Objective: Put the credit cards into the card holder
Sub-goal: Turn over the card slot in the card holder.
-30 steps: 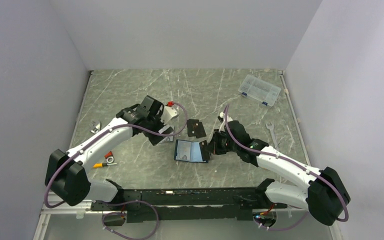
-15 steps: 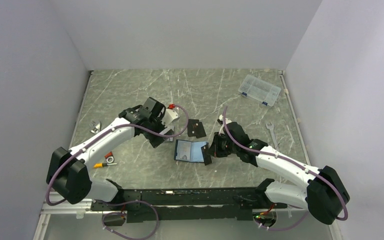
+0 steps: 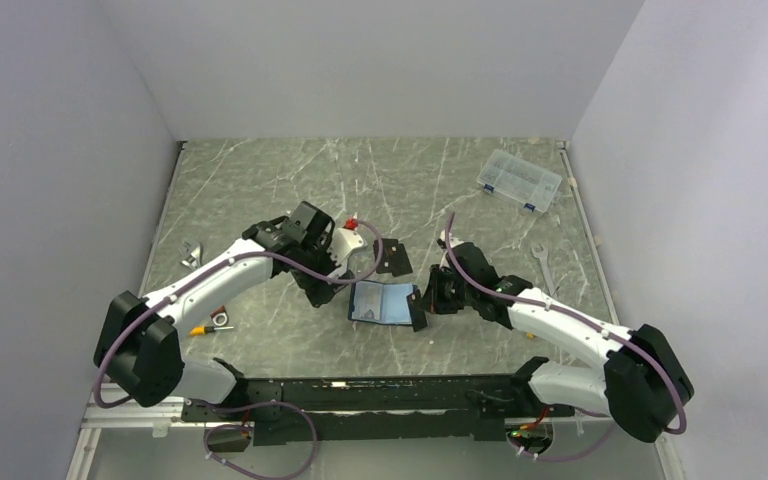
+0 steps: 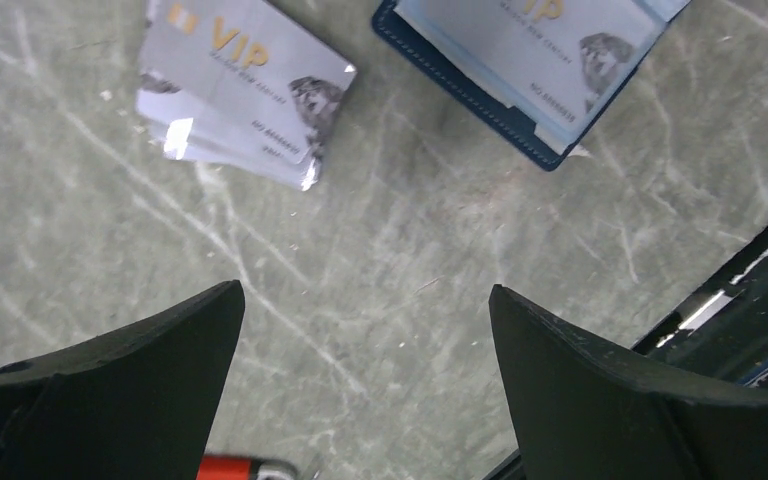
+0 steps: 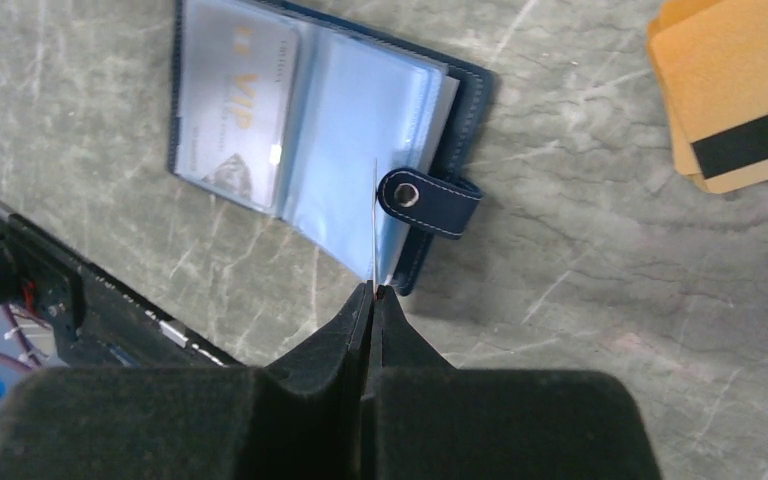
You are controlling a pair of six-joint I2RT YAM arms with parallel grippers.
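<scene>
Grey-green marbled desk (image 3: 260, 180), white walls (image 3: 360, 60). One open holder (image 5: 310, 150), two orange cards (image 5: 730, 80), silver stack (image 4: 245, 90). Left pincer (image 4: 365, 292) wide, empty; right pincer (image 5: 372, 295) pinching card (image 5: 375, 220) edge-on.

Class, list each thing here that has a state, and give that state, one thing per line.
card holder: open, lying flat, snap tab undone.
pocketed card: tucked inside a clear sleeve of the holder.
silver cards: loose fanned stack on the table.
orange-gold cards: loose stack, dark stripe up.
left gripper: jaws open, empty.
right gripper: jaws shut on a thin sheet seen edge-on.
</scene>
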